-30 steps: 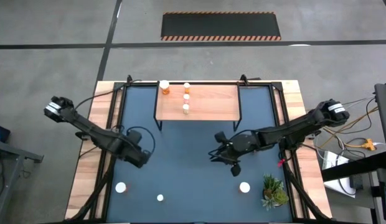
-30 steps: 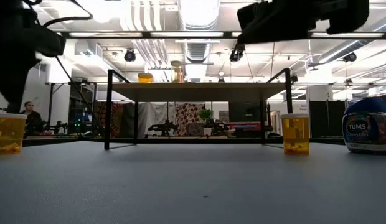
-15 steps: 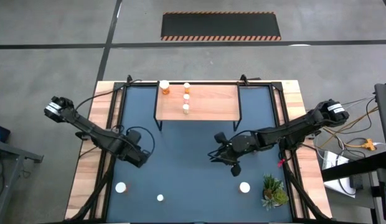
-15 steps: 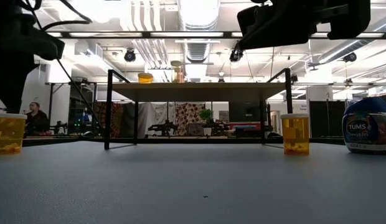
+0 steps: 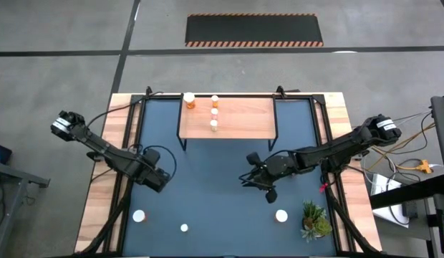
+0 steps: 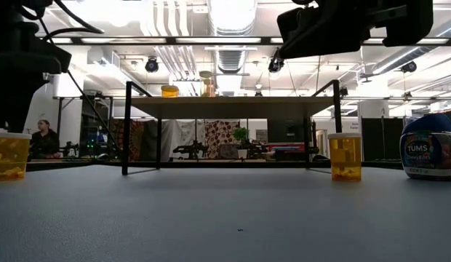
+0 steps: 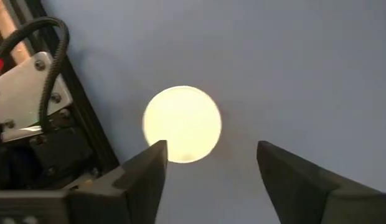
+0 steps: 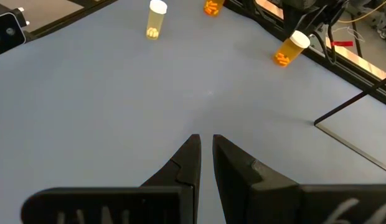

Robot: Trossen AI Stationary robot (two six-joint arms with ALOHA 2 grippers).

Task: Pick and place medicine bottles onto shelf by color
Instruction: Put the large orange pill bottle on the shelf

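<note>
High view is showing the left hand [image 5: 155, 177] hanging over the dark blue surface [image 5: 208, 208] at left of centre, a little above the large white-capped bottle [image 5: 139, 215] standing at the lower left of the frame. Left wrist view is looking straight down on that white cap [image 7: 182, 124], with the two dark fingers [image 7: 143, 177] spread wide and released, one finger overlapping the cap's edge and the other well off to its side. Judging from this, the step in hand is lining up over the bottle for a grasp; doing it well is likely meaning centring the cap between the fingers first, then dropping straight down so neither finger is nudging the bottle over, and closing on the body below the cap. The shelf [image 5: 243, 118] is sitting at upper centre, already carrying four bottles [image 5: 214, 112] along its left part. A smaller bottle [image 5: 184, 228] and another white-capped bottle [image 5: 281, 215] are waiting along the bottom. The right hand [image 5: 245, 177] is hovering mid-frame, its fingers nearly clenched on nothing.
</note>
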